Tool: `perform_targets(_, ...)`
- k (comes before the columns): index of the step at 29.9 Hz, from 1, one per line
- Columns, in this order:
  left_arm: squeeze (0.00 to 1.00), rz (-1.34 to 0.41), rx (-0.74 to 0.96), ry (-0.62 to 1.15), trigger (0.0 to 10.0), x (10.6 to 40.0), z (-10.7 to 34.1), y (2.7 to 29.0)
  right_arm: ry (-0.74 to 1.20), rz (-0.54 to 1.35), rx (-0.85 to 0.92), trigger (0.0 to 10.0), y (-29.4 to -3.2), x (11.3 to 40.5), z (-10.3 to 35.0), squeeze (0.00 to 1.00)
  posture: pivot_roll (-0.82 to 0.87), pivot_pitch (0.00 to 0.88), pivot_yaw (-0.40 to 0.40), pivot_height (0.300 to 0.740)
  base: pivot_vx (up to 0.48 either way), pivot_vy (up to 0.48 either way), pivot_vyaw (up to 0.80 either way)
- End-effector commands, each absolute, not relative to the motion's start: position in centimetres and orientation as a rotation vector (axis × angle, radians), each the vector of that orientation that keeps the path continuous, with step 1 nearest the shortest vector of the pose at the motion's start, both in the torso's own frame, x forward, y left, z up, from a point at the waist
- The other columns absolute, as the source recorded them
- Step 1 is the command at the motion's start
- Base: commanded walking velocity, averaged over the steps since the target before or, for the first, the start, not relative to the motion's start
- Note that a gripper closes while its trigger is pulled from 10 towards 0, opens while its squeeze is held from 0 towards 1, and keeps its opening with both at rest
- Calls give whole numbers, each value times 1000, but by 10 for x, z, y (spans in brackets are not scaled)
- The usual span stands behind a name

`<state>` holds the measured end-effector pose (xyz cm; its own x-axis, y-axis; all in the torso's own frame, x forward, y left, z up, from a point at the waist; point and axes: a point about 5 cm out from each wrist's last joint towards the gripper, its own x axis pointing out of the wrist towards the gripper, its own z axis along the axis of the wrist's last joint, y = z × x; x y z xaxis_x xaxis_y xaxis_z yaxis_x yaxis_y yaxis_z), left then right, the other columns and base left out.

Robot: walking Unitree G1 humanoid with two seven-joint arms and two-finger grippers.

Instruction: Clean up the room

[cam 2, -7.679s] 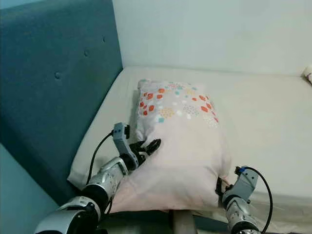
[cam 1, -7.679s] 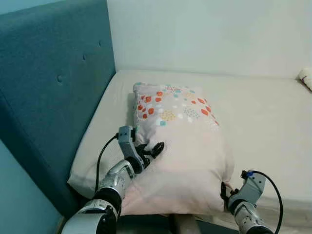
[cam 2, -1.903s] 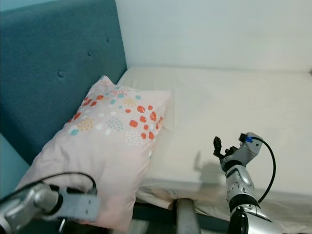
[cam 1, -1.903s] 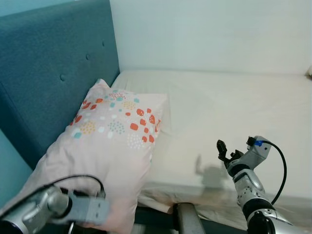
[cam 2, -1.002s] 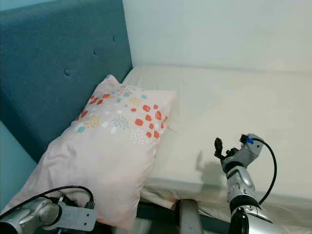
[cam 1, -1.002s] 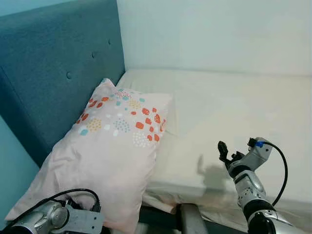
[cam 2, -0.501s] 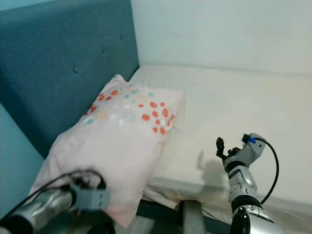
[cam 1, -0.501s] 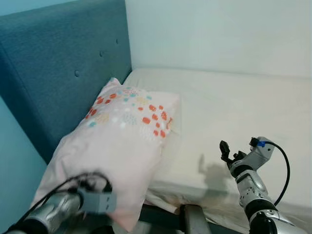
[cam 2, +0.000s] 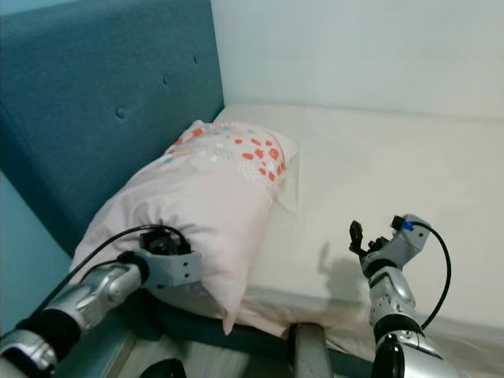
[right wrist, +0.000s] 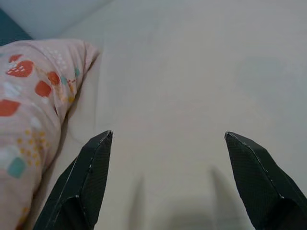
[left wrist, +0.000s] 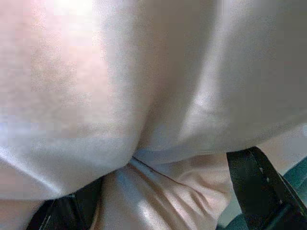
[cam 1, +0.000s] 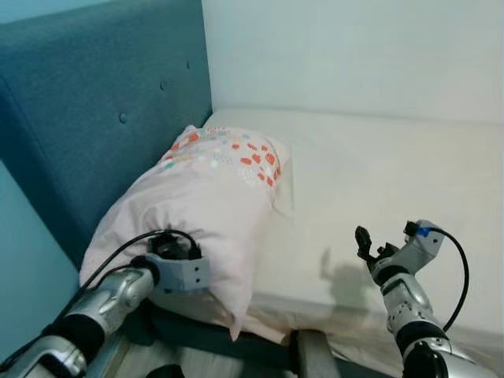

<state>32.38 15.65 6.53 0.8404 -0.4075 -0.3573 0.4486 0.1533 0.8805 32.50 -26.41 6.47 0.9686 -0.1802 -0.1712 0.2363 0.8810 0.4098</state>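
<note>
Pressing against a fold of pale pink fabric at the near end of the pillow, the left gripper has its jaws parted around the bunched cloth; in the left wrist view one black finger stands on one side of the fold and the other shows dimly on the opposite side, with fabric pressed close against the camera. From the head views the left arm reaches in from the lower left, a black cable looping over its wrist, and its fingers are buried in the pillow's near end, just above the bed's front edge.

The right gripper hangs above the mattress near the bed's front edge, well apart from the pillow, with its jaws spread wide and nothing between them. It casts a soft shadow on the sheet beside it.

The pillow lies lengthwise along the left side of the bed, right against the teal buttoned headboard. It is plump and pale pink, and its far end carries a scatter of orange-red, teal and yellow spots; the near end is plain. A corner of the case droops over the mattress edge. The mattress is covered in a cream sheet, and a pale wall runs behind it.
</note>
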Motion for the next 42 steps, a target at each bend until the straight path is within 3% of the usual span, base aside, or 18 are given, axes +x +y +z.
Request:
perform_targets(1,0,-599,1242,-20,10000,332,73,139,118,-214,444,10000,-265,327,68,0,-89,0,-11,466,0,0,0)
perform_targets(12,0,-540,1141,-58,10000,345,80,95,111,-217,438,10000,-268,325,68,0,-108,0,-7,466,0,0,0)
perform_targets(16,0,-508,1173,-41,10000,352,82,95,113,-216,437,10000,-268,323,66,0,-114,7,-9,466,0,0,0)
perform_targets(28,0,-351,1390,11,10000,381,114,139,122,-222,427,10000,-272,316,61,0,-134,33,-2,466,0,0,0)
perform_targets(31,0,-323,1470,82,10000,380,110,163,122,-229,425,10000,-274,315,60,0,-130,38,-2,466,0,0,0)
perform_targets(33,0,-323,1470,82,10000,380,110,163,122,-229,425,10000,-274,315,60,0,-130,38,-2,466,0,0,0)
perform_targets(36,0,-384,1416,272,10000,364,81,186,125,-233,426,10000,-275,314,59,0,-125,34,-1,466,0,0,0)
perform_targets(42,0,-548,1274,475,10000,337,42,186,129,-226,428,10000,-271,315,59,0,-122,30,-4,466,0,0,0)
